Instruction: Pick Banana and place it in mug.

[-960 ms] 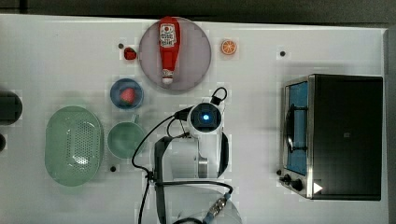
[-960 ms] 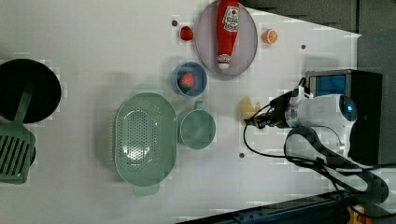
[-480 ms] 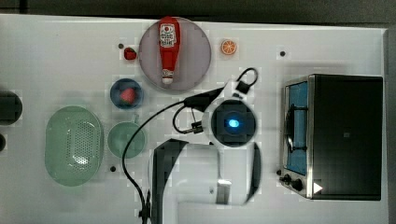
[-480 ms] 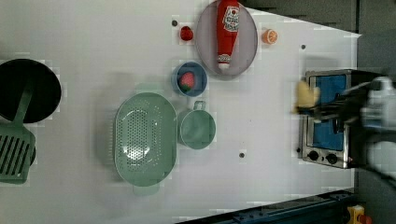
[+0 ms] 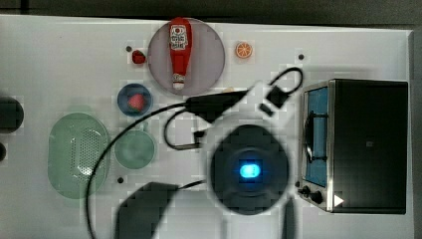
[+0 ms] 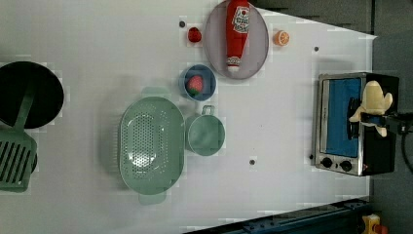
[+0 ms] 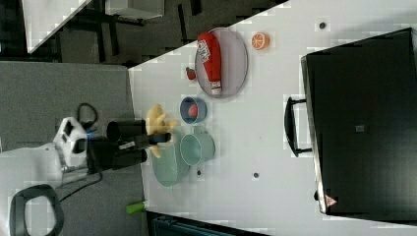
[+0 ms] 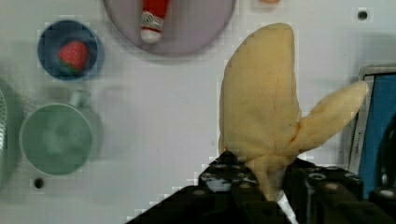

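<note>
My gripper (image 8: pixel 268 179) is shut on the stem end of the pale-yellow banana (image 8: pixel 259 107), which hangs high above the table. In the left view the banana (image 6: pixel 372 100) and gripper (image 6: pixel 374 118) appear in front of the toaster oven. The right view shows the banana (image 7: pixel 157 125) in the gripper (image 7: pixel 160 139) to the left of the mug (image 7: pixel 194 149). The teal-green mug (image 5: pixel 134 149) stands upright on the white table with nothing in it, next to the basket; it also shows as the mug (image 6: pixel 206 135) and the mug (image 8: pixel 56 139). In the top view the arm's body (image 5: pixel 249 169) hides the grip.
A pale-green perforated basket (image 5: pixel 77 154) touches the mug's side. A blue bowl (image 5: pixel 134 99) holds a strawberry. A ketchup bottle (image 5: pixel 179 52) lies on a grey plate (image 5: pixel 209 55). There is an orange slice (image 5: pixel 243 50), a toaster oven (image 5: pixel 358 144), and a black pan (image 6: pixel 27 100) with a spatula.
The arm has risen with the banana in its grip, and looms much larger in the top view. In the left view the banana went from beside the mug rightward to over the toaster oven.
</note>
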You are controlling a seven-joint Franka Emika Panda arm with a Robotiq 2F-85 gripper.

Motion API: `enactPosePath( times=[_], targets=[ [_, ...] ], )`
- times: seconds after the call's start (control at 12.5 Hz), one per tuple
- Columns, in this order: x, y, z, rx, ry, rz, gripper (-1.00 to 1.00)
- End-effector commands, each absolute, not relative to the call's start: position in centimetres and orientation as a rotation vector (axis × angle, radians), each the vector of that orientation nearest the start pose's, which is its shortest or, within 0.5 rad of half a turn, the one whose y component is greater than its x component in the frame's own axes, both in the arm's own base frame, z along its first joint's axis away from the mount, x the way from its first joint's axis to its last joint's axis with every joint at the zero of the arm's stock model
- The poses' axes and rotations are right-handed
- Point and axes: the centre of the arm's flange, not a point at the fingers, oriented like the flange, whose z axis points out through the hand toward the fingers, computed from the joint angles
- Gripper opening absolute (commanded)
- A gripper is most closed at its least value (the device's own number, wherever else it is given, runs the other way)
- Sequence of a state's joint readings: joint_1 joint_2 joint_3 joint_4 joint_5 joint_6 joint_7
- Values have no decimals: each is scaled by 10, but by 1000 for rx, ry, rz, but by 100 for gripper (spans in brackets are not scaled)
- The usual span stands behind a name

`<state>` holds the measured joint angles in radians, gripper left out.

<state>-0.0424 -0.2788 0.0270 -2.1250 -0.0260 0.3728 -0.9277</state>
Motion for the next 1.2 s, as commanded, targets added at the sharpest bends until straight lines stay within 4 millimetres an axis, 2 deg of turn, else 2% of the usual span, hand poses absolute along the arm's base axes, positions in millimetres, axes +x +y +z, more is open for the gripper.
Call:
enactPosePath(
  times=[0.08,0.32,0.48,0.64,0.88,0.96,1.12,1.2],
  targets=[
    [481,93,488,-3202,-78,34,-57],
    [468,156,474,-3208,109,56,-57],
    [459,192,457,-3173,287,104,-57],
    [454,219,434,-3142,399,78,-57],
    [454,234,385,-3087,481,17,-56],
    [454,234,369,-3083,494,42,-57],
    [461,232,321,-3066,508,126,-56],
    [462,233,310,-3059,509,136,-51]
  ],
)
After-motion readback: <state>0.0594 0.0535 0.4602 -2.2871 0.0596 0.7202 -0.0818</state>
